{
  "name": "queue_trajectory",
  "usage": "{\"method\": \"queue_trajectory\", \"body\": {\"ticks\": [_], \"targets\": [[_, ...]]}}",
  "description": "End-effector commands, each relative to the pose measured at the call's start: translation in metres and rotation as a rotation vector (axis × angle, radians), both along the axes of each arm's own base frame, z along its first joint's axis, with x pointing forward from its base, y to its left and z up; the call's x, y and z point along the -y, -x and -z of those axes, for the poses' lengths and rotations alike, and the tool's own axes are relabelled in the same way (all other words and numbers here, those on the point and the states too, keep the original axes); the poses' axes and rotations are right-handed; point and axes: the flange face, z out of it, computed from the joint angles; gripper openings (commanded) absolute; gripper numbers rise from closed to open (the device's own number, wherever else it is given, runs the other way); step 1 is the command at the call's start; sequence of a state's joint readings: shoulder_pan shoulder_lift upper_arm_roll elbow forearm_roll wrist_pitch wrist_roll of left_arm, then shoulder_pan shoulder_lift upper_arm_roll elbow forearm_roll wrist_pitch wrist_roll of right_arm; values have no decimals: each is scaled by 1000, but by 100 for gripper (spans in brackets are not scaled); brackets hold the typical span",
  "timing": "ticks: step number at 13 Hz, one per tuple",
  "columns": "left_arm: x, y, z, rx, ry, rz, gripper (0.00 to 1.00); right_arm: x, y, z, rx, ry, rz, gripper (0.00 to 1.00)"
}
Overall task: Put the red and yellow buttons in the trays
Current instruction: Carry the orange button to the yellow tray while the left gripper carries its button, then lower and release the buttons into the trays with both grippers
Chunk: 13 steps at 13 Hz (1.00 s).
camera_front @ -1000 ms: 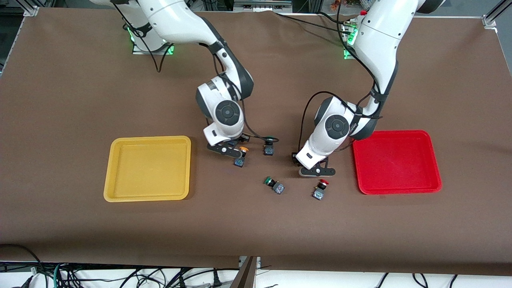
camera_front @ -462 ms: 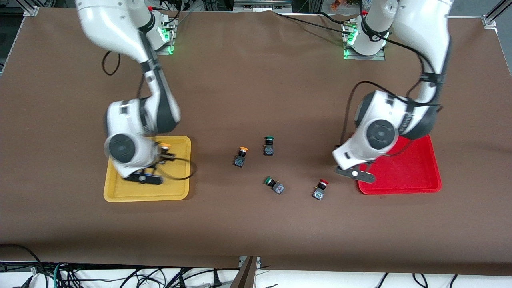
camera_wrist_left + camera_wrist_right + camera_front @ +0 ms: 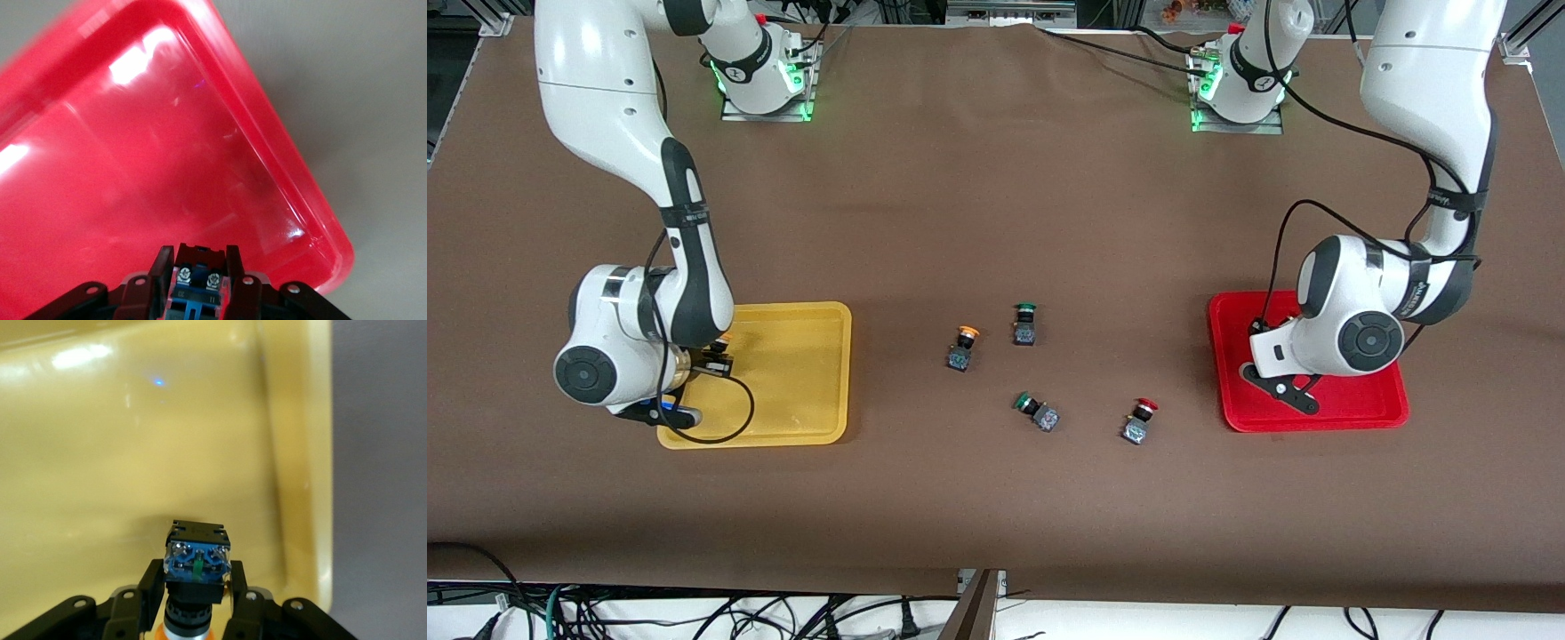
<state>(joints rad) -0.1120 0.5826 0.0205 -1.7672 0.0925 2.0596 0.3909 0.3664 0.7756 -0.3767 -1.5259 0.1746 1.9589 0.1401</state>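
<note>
Colours on the brown counter [image 3: 996, 196]

A yellow tray [image 3: 800, 391], a red tray [image 3: 1383, 404], and orange- [image 3: 967, 333], red- [image 3: 1145, 406] and green-capped [image 3: 1025, 309] buttons are seen.

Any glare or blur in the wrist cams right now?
Left wrist view: bright glare patches on the red tray, whose edge near them is smeared. Right wrist view: soft glare streak on the yellow tray; the held button is sharp.

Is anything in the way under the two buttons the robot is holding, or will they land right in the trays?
Nothing visible is in the way. The right gripper holds a yellow-capped button over bare floor of the yellow tray. The left gripper holds a button over bare floor of the red tray.
</note>
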Motion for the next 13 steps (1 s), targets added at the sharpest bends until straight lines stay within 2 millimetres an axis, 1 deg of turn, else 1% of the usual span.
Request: {"method": "queue_trajectory", "body": {"ticks": [1,2,3,4,5,6,7,8,9,10,11,12,13], "targets": [[-2,8,2,16,-1,27,19,-2,7,8,14,-22,-18,31],[-1,8,2,18,-1,24,66,0,2,2,29,-24,-16,99],[-1,6,-3,24,-1,26,100,-13,-7,-16,48,-36,-32,100],[1,5,-11,27,2,28,100,-32,-9,-30,35,-44,-50,100],[4,2,-28,51,7,29,100,-64,-14,-47,45,-44,-73,100],[14,-1,-46,80,20,34,100,-98,-15,-59,71,-32,-58,100],[32,-12,-74,138,40,55,100,-135,-9,-61,98,-10,-7,100],[64,-26,-101,200,71,92,100,-188,4,-57,123,-8,51,100],[93,-38,-119,253,88,67,100,-230,11,-58,191,-26,118,100],[115,-50,-110,279,90,6,100,-262,17,-54,252,-42,191,100],[148,-61,-107,324,98,7,100,-296,28,-46,285,-60,238,100],[179,-67,-99,356,117,28,100,-324,38,-34,311,-82,270,100],[184,-72,-85,377,131,15,100,-342,43,-29,345,-117,305,100]]}}
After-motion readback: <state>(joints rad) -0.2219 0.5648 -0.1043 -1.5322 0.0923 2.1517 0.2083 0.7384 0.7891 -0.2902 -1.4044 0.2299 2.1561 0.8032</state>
